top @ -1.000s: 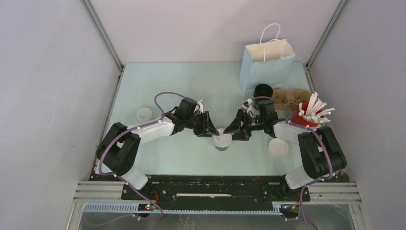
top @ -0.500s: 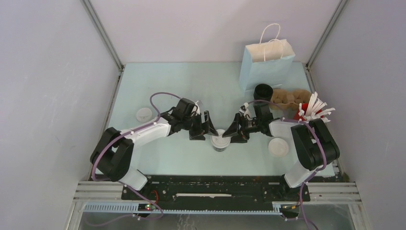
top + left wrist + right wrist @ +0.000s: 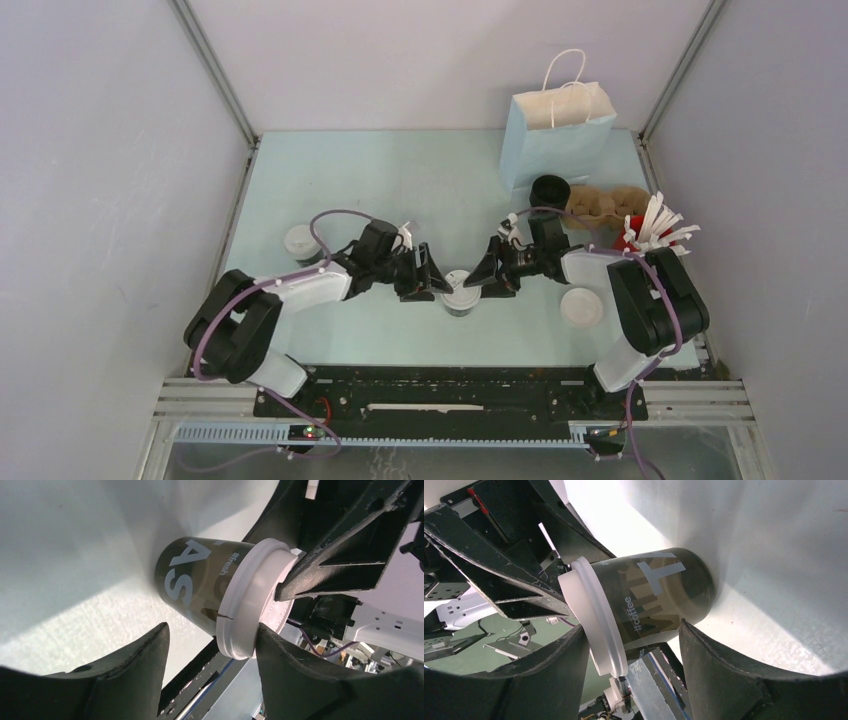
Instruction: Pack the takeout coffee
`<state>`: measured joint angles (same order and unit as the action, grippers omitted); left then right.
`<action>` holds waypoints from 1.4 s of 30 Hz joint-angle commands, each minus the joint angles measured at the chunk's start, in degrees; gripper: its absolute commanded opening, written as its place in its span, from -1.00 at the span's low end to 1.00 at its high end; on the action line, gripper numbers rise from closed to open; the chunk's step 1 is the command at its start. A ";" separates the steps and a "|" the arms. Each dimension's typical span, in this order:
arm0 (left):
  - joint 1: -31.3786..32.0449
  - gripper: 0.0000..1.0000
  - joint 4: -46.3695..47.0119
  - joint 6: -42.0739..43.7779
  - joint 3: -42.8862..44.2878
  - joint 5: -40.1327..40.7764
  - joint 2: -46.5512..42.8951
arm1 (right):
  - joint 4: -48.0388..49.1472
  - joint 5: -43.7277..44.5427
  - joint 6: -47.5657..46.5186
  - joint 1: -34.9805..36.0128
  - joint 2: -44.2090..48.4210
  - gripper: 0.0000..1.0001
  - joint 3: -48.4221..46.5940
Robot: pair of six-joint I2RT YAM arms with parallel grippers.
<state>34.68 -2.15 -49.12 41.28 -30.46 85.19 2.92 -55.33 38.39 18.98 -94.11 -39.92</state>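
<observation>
Cup (image 3: 461, 295), white lid (image 3: 252, 600) on, stands upright mid-surface (image 3: 400, 170) between the two arms. Left gripper (image 3: 432, 281) is spread about it from the left: one finger (image 3: 142, 655) is clear of the cup wall, the other is at the lid rim. Right gripper (image 3: 483, 276) is spread about it from the right; cannot tell whether it pinches.

Your two arms look alike: white shells on the links of the left arm (image 3: 300, 288) and the right arm (image 3: 592, 266), with black joint housings between them. A purple cable (image 3: 330, 215) runs along each. The left gripper (image 3: 436, 285) and right gripper (image 3: 481, 282) are black, with broad wedge-shaped fingers (image 3: 125, 680), matt and slightly rough. At 6 o'clock in the top view, both bases sit on a black plate (image 3: 450, 397).
</observation>
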 commanded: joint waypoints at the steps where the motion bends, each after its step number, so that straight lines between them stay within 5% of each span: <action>1: -1.52 0.31 1.82 0.43 -6.63 3.37 5.98 | -2.65 5.39 -3.63 0.35 -2.44 0.43 0.02; 11: -1.63 0.35 -4.01 4.23 -1.92 3.65 3.10 | -3.45 0.64 1.35 -0.58 5.63 0.62 -1.04; 19: -1.63 0.33 -3.67 4.68 -3.14 3.07 2.71 | -3.85 0.76 -3.21 -1.33 -1.35 0.55 0.82; 31: -1.71 0.91 -11.68 4.92 10.34 2.05 -7.06 | -5.21 -1.66 -0.51 -1.55 6.20 0.66 -0.77; 42: -1.67 1.00 -14.75 4.21 5.94 4.53 -14.03 | -0.23 -1.32 -2.37 -1.49 -0.03 0.57 2.68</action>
<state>33.23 -14.55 -45.91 48.77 -27.97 76.25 -0.19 -55.83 37.34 17.39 -91.50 -38.44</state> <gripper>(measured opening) 0.994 0.796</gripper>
